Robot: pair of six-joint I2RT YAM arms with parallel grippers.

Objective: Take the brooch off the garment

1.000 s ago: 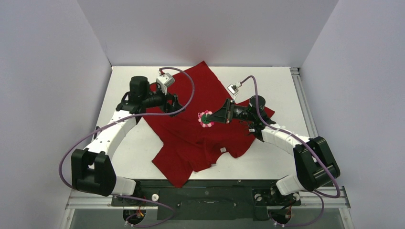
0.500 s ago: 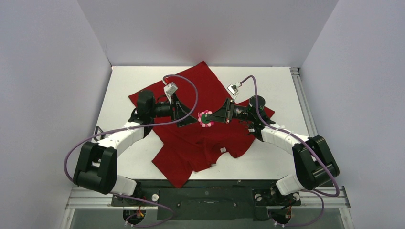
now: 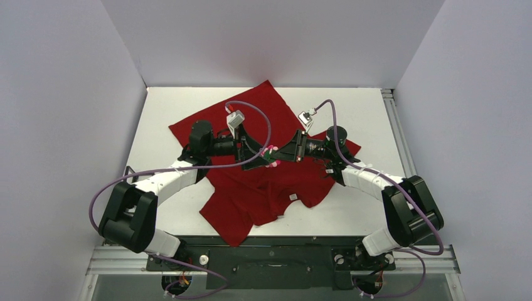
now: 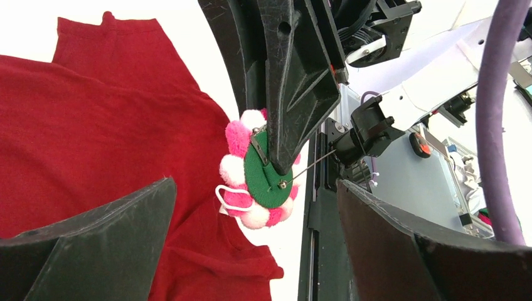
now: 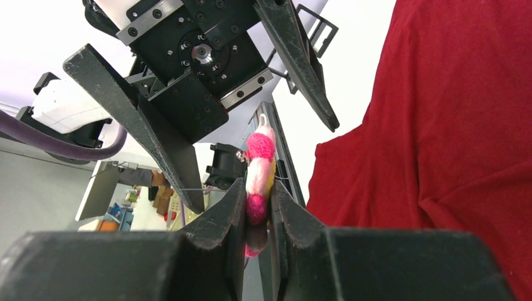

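Observation:
The brooch (image 3: 270, 157), pink and white pompoms round a green back, is pinched at its edge by my right gripper (image 3: 276, 156), which is shut on it. It hangs in the air above the dark-red garment (image 3: 263, 188), apart from the cloth. From the right wrist the brooch (image 5: 258, 166) stands edge-on between my right gripper (image 5: 257, 185) fingers. My left gripper (image 3: 261, 155) is open, its fingers either side of the brooch (image 4: 263, 175) without touching it. The brooch's thin pin wire sticks out loose. The garment (image 4: 94, 138) lies crumpled on the table.
The white table (image 3: 376, 113) has grey walls on three sides and a metal rail (image 3: 399, 135) along its right edge. Purple cables (image 3: 254, 113) loop over both arms. A small white tag (image 3: 292, 197) shows on the garment's near part.
My left arm has swung right across the garment until its open fingers flank the brooch. The right gripper and the brooch have stayed where they were.

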